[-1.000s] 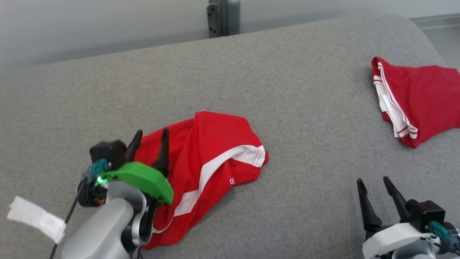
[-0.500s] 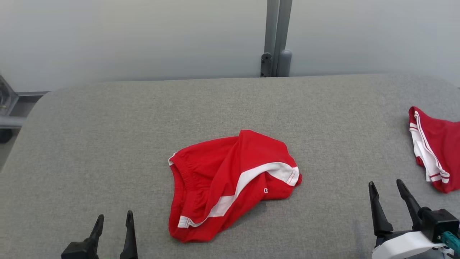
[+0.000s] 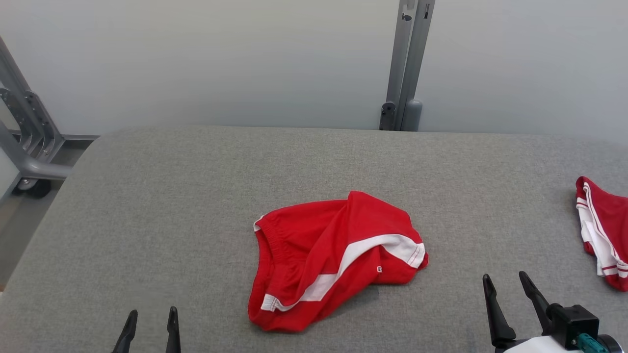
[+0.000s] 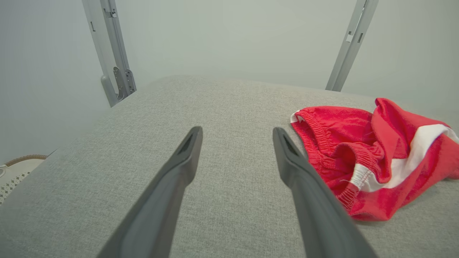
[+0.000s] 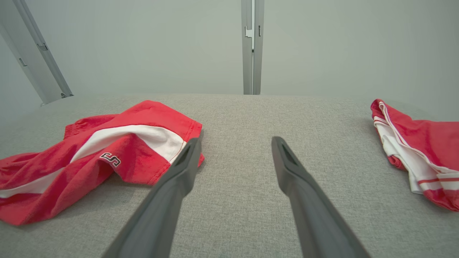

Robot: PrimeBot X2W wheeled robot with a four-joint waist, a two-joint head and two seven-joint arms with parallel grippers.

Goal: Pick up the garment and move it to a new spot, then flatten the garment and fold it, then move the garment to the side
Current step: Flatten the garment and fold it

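A crumpled red garment (image 3: 333, 255) with a white stripe and an elastic waistband lies in the middle of the grey padded table (image 3: 196, 196). My left gripper (image 3: 151, 314) stands open near the front edge, well to the left of the garment and apart from it. In the left wrist view the garment (image 4: 358, 143) lies just right of my open left gripper (image 4: 236, 130). My right gripper (image 3: 504, 277) is open at the front right, nothing between its fingers. From the right wrist the garment (image 5: 107, 157) lies left of the open right gripper (image 5: 236, 140), its hem close to the left finger.
A second red garment (image 3: 603, 230) with white trim lies folded at the table's right edge, also in the right wrist view (image 5: 419, 143). A grey metal post (image 3: 405, 73) stands behind the table against the pale wall. A metal frame (image 3: 24, 142) stands past the table's left edge.
My left gripper has drawn back from over the garment's left part to the front left, holding nothing. The head camera has lifted and turned, so the whole picture has shifted.
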